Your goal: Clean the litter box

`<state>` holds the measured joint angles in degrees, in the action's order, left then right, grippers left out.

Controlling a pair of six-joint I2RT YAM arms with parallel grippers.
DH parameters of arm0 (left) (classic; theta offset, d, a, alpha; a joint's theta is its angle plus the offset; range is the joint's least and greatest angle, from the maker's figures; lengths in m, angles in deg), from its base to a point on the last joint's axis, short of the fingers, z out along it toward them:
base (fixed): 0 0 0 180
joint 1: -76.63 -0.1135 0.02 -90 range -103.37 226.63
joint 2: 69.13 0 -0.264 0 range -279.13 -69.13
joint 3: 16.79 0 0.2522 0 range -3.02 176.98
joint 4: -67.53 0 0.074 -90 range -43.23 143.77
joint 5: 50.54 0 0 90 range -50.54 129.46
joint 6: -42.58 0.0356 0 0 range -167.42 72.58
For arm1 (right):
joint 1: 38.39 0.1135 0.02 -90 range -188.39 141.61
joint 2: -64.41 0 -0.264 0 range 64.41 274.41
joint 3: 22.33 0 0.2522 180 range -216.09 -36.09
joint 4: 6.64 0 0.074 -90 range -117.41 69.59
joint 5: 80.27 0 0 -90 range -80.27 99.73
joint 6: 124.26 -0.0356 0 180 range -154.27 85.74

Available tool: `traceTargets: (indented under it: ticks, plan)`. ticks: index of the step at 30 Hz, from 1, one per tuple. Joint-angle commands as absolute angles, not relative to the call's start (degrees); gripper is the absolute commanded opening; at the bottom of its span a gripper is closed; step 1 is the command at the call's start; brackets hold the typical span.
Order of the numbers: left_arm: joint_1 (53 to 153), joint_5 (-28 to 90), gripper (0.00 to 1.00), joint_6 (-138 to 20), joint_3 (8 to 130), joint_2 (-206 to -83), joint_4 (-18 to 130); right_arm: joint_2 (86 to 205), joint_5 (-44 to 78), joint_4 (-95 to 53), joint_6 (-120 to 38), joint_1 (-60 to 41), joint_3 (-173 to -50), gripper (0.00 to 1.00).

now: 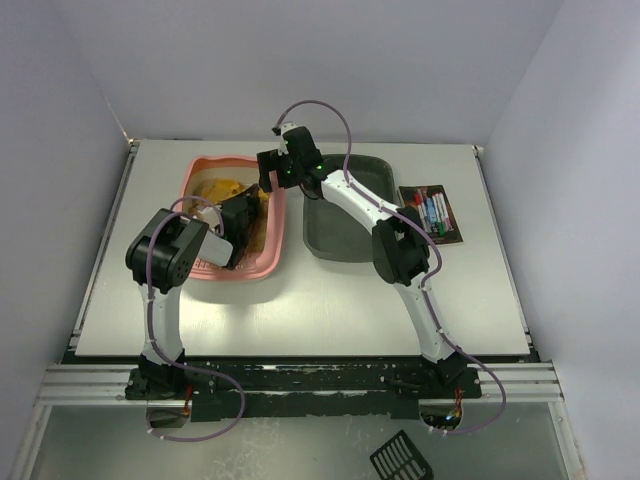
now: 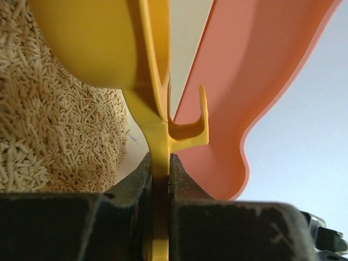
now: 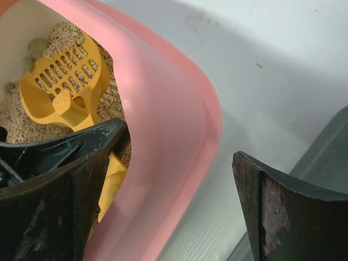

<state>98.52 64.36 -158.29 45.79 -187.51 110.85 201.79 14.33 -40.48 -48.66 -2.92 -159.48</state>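
A white rectangular table (image 1: pixel 300 310) carries the pink rectangular plastic litter box (image 1: pixel 225 160) at its far left, with a dark grey plastic tray (image 1: pixel 335 235) just beside it on the right. From above, both arms cover much of the tan pelleted litter. The right gripper (image 3: pixel 179 144) stands wide, one finger inside the box's right wall and one outside; whether either touches it is unclear. The left gripper (image 2: pixel 159 163) is clamped on the handle of a yellow slotted plastic scoop (image 3: pixel 62 81), whose bowl is cut off in the left wrist view. A flat pack of markers (image 1: pixel 432 212) lies at the right. Greyish lumps beside the scoop are hard to make out.
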Motion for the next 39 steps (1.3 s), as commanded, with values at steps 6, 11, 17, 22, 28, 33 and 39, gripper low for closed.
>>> traceTargets:
  ticks: [6, 11, 17, 22, 28, 33, 39]
  plan:
    - [99.25, 67.70, 0.07, -152.61, 46.11, -185.10, 100.86, 202.79, 14.16, -50.66, -44.59, -3.41, -156.43, 0.98]
    - [99.27, 66.91, 0.07, -149.48, 46.96, -184.83, 101.48, 202.26, 14.03, -50.71, -43.92, -3.49, -156.32, 0.99]
    - [99.30, 64.87, 0.07, -146.73, 49.21, -184.86, 98.67, 200.56, 14.88, -49.95, -42.70, -3.67, -154.10, 0.99]
    - [99.35, 61.95, 0.07, -150.84, 49.97, -187.50, 100.55, 199.49, 14.75, -50.61, -40.63, -3.88, -154.10, 1.00]
    - [100.71, 60.10, 0.07, -156.32, 50.65, -190.33, 102.57, 196.69, 14.03, -51.21, -37.77, -4.01, -152.84, 1.00]
    - [102.22, 59.87, 0.07, -161.32, 49.85, -192.57, 104.54, 194.67, 13.77, -51.40, -36.60, -4.04, -151.56, 1.00]
    - [104.66, 62.47, 0.07, -168.43, 47.71, -191.81, 103.63, 194.14, 14.46, -51.93, -36.11, -4.50, -152.34, 1.00]
